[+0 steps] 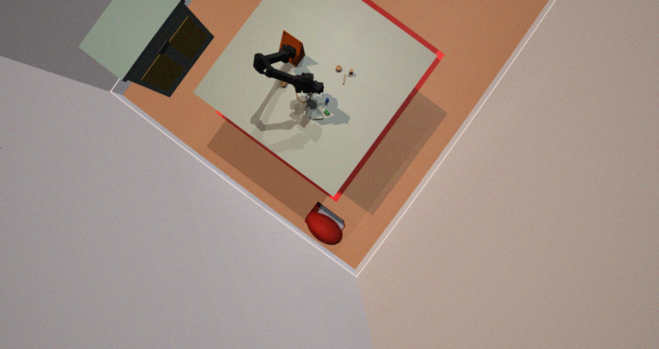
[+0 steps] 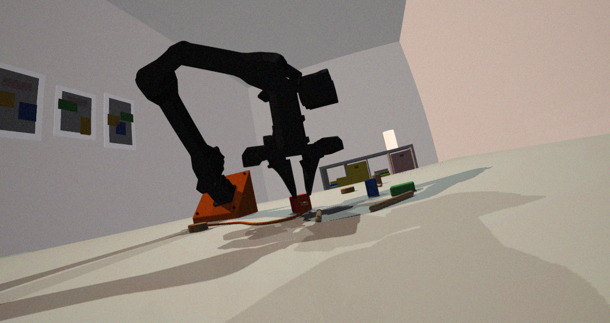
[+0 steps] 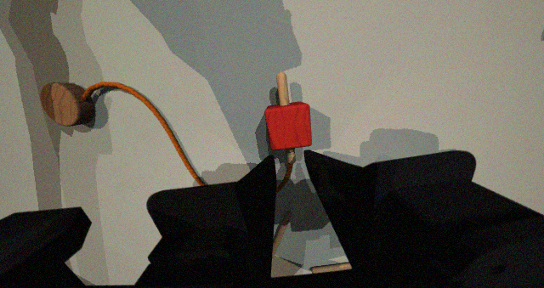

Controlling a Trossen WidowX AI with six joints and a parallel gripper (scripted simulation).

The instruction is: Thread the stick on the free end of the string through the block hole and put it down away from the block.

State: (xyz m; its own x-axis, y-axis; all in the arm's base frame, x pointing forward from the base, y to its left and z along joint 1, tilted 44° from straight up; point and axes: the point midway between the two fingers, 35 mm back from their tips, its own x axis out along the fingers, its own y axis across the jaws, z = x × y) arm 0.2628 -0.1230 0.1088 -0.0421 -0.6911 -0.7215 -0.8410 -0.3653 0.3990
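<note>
The red block [image 2: 294, 207] [image 3: 289, 128] stands on the table. The stick [image 3: 282, 88] is in its hole: a long end sticks out on the far side in the wrist view, and a short tail shows on the near side. The orange string [image 2: 256, 223] [image 3: 170, 131] [image 1: 301, 101] runs from that tail, partly hidden by a finger, to the wooden button [image 2: 198, 227] [image 3: 59, 104] [image 1: 283, 84]. My gripper [image 2: 301, 196] [image 3: 289, 158] is partly open, its fingertips apart on either side of the tail, close to the block's near side. Contact with the tail cannot be told.
A loose stick [image 2: 318, 216] [image 3: 281, 234] lies near the block. Another loose stick [image 2: 392, 201] [image 1: 317, 118] lies by the green block [image 2: 402, 188] [image 1: 326, 112]. A blue cylinder [image 2: 371, 187] [image 1: 327, 100] stands nearby. Two round wooden pieces and a light stick [image 1: 344, 79] are farther off.
</note>
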